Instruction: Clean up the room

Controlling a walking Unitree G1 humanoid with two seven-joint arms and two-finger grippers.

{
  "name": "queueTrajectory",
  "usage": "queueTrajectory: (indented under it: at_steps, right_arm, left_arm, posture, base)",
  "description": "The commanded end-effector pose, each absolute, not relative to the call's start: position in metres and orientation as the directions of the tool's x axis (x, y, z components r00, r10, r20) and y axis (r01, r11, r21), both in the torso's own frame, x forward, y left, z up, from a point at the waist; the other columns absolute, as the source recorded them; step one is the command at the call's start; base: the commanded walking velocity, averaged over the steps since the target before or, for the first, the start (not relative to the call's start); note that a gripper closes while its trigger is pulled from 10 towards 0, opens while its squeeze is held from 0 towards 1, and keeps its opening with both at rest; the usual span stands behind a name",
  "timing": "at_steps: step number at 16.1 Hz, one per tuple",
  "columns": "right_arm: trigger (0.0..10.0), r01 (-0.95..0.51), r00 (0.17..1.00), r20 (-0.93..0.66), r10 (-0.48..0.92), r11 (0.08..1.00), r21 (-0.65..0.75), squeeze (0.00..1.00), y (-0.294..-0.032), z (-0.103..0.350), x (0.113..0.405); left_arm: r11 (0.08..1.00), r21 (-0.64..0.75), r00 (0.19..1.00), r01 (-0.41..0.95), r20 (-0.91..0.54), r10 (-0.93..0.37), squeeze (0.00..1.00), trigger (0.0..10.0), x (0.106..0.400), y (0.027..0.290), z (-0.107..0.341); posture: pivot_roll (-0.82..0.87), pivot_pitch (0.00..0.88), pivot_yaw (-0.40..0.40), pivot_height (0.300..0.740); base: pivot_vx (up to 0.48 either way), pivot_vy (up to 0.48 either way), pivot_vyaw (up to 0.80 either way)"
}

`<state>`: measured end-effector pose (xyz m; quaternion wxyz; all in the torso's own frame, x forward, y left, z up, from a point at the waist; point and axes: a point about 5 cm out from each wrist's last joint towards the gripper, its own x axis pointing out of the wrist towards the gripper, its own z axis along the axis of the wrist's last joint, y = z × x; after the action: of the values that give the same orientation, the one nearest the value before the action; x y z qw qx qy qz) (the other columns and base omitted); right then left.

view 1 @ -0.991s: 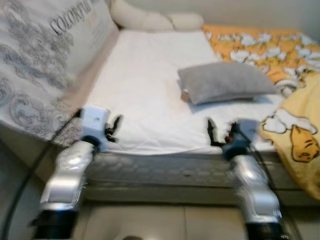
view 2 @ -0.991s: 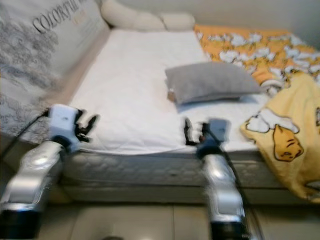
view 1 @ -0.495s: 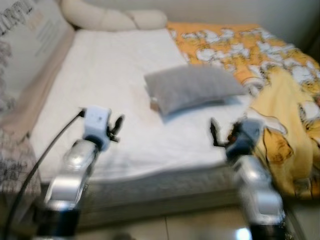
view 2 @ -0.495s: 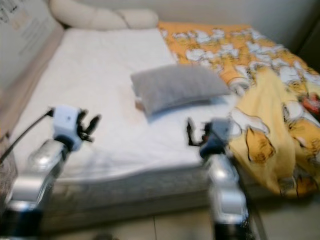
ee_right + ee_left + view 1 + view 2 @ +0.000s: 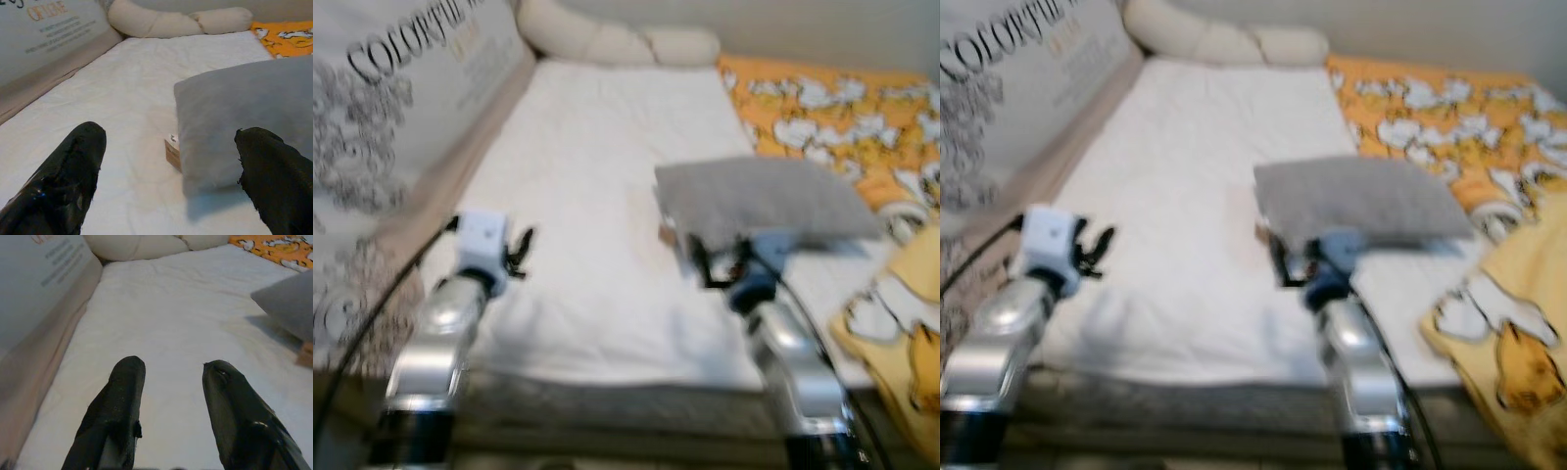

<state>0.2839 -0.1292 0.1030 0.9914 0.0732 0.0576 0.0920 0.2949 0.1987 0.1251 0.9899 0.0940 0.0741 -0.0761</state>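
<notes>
nearing grey pillow [image 5: 244, 117] w/ right gripper [image 5: 171, 181], jaws wide, holding nothing; looking soft, light; pinching near corner advised.

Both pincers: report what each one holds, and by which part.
Nothing is held. The right pincer is open, just short of the grey pillow's near corner, not touching it. The left pincer is open over the bare white sheet.

White sheet [image 5: 607, 166] across the bed, plain grey pillow [image 5: 764, 201] on it, orange blanket [image 5: 832, 108] with white cartoon print far right, cream bolster [image 5: 607, 41] at the far end.
</notes>
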Motion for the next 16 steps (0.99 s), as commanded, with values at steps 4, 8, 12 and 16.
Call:
queueTrajectory:
  at_steps: [4, 8, 12, 16]
  right_arm:
    - [10.0, -0.121, 0.982, -0.131, 0.139, 0.983, 0.14, 0.0, -0.147, 0.0984, 0.2826]
    - [10.0, -0.112, 0.982, -0.138, 0.13, 0.984, 0.137, 0.0, -0.148, 0.0972, 0.2836]
    - [10.0, -0.087, 0.983, -0.148, 0.108, 0.986, 0.145, 0.0, -0.1513, 0.0955, 0.2844]
    - [10.0, -0.083, 0.983, -0.153, 0.105, 0.986, 0.145, 0.0, -0.151, 0.0945, 0.2843]
  left_arm:
    - [0.963, 0.172, 0.972, 0.208, -0.149, -0.183, 0.0, 10.0, 0.2974, 0.1851, 0.1284]
    - [0.954, 0.182, 0.965, 0.236, -0.16, -0.208, 0.0, 10.0, 0.2967, 0.1828, 0.1275]
    - [0.95, 0.187, 0.961, 0.25, -0.169, -0.22, 0.0, 10.0, 0.2953, 0.1795, 0.1254]
    - [0.948, 0.191, 0.959, 0.256, -0.171, -0.224, 0.0, 10.0, 0.2953, 0.1799, 0.1255]
  posture:
    - [0.05, 0.0, -0.027, 0.74]
    - [0.05, 0.0, -0.026, 0.74]
    - [0.05, 0.0, -0.025, 0.74]
    - [0.05, 0.0, -0.025, 0.74]
  base:
    - [0.379, 0.0, 0.0]
    - [0.36, 0.0, 0.0]
    - [0.075, 0.0, 0.0]
    - [0.0, 0.0, 0.0]
